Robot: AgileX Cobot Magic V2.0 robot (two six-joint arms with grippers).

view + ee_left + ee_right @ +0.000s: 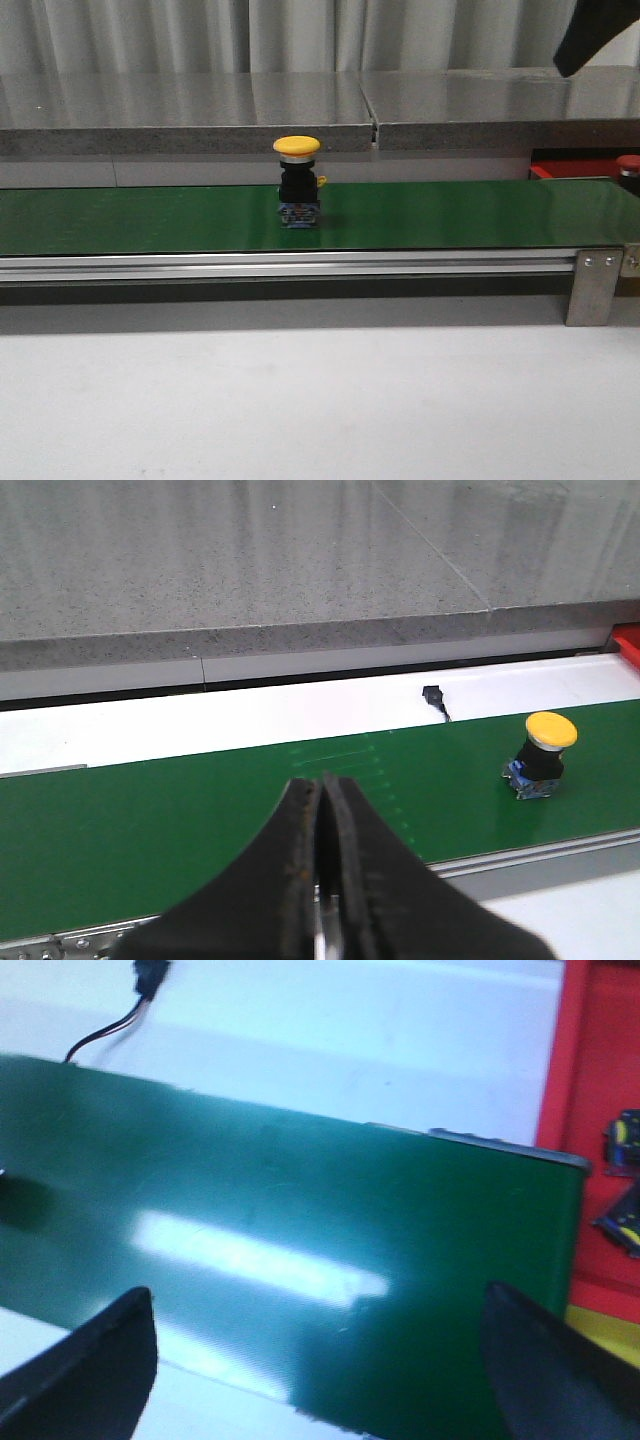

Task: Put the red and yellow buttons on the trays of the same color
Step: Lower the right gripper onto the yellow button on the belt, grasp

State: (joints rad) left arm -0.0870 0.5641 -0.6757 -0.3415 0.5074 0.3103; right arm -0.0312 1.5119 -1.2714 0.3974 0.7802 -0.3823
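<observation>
Upright on the green belt (pixel 150 220) stands a yellow button (pixel 297 182), while the left gripper (pixel 322 810) hangs pressed together, the right gripper (pixel 320 1345) is spread wide, and the red tray (pixel 570 168) holds a red button (pixel 629 171).

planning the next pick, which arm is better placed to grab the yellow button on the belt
Probably the right. The left wrist camera has the yellow button in clear view on the green belt, but the left gripper is shut. The right gripper is open, though its view shows no yellow button.
</observation>
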